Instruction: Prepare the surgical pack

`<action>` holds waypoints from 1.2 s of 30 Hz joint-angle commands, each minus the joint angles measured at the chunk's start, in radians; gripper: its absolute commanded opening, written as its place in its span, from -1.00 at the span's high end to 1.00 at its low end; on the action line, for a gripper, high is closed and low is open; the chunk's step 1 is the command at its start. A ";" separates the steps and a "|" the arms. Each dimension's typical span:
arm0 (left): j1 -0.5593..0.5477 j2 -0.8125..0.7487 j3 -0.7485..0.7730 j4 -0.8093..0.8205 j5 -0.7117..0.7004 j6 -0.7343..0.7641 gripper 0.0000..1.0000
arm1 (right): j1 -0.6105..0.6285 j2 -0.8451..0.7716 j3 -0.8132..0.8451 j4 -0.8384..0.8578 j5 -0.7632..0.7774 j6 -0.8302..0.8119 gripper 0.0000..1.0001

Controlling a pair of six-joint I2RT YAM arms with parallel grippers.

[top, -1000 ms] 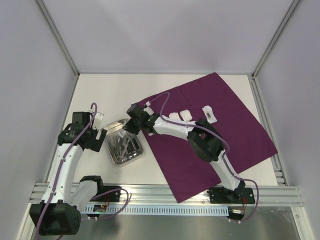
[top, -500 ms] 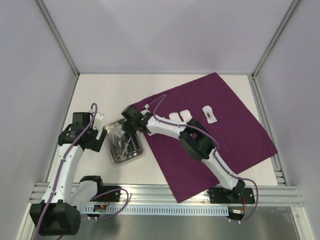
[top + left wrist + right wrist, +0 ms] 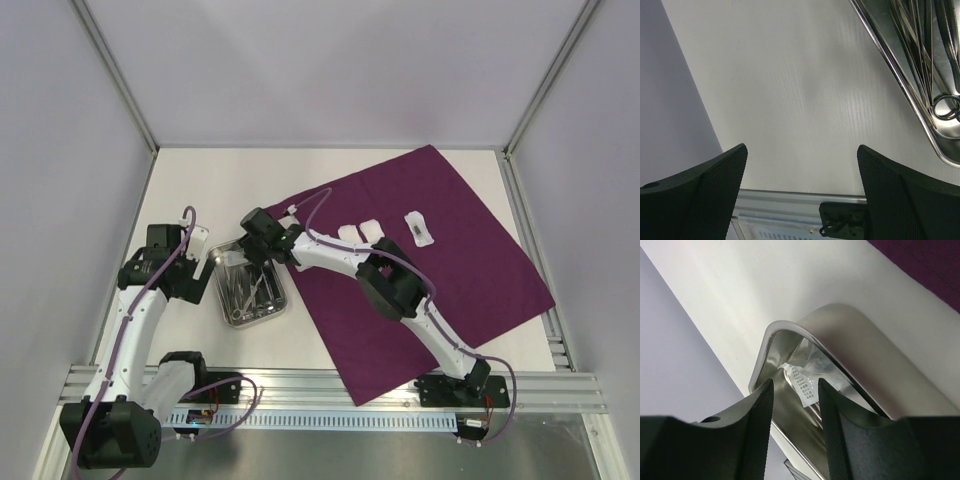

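Observation:
The dark purple cloth lies flat as a sheet on the right half of the table. The steel tray sits just off its left edge and holds several steel instruments. Four white gauze pads and a small white packet lie on the cloth. My right gripper hangs over the tray's far end. In the right wrist view its fingers stand a little apart over the tray rim, framing a clear printed packet that lies inside. My left gripper is open and empty beside the tray's left rim.
Grey walls enclose the table on three sides. An aluminium rail with both arm bases runs along the near edge. The right arm stretches across the cloth's left part. The left wrist view shows instrument ring handles and bare table.
My right gripper has moved slightly left at the tray's far end. The left arm has hardly moved. The pads and packet on the cloth stayed put.

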 commanded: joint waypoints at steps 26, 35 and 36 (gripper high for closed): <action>0.005 0.022 0.059 -0.031 0.016 -0.004 -1.00 | -0.536 -0.619 -0.352 -0.428 0.111 -1.405 -0.08; 0.005 0.036 0.072 -0.045 0.014 -0.015 -1.00 | -0.781 -0.369 -0.213 -0.551 0.155 -1.560 -0.04; 0.004 0.033 0.070 -0.045 0.008 -0.015 -1.00 | -0.789 -0.356 -0.213 -0.545 0.141 -1.579 -0.04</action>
